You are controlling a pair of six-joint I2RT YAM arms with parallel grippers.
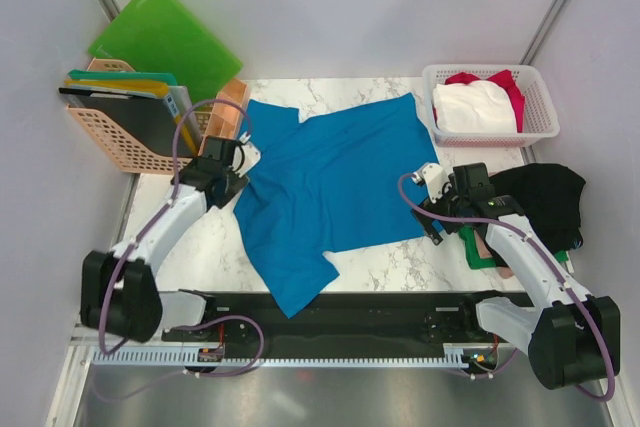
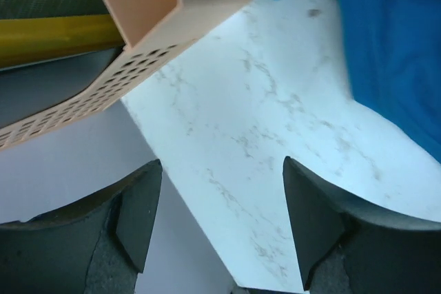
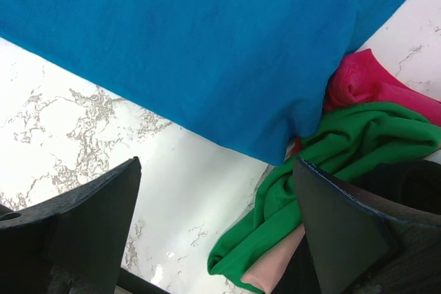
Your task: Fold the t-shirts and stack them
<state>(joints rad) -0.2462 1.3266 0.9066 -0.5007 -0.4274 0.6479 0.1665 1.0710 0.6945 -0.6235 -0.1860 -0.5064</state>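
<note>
Only overhead shows white t-shirt [image 1: 475, 107]

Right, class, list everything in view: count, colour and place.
blue t-shirt: one, bright blue, spread flat mid-table
black t-shirt: one, black, bunched at right edge
green t-shirt: one, green, crumpled beside the black
pink cloth: one, pale pink, under the green
basket: one, white, far right
white t-shirt: one, white, in basket
red cloth: two, red, by the green; in basket
rack: one, peach, far left, holding folders
green folder: one, green, leaning behind rack
table: one, white marble, underneath
left hand: one, black, open, over bare table
right hand: one, black, open, by blue t-shirt's edge
</note>
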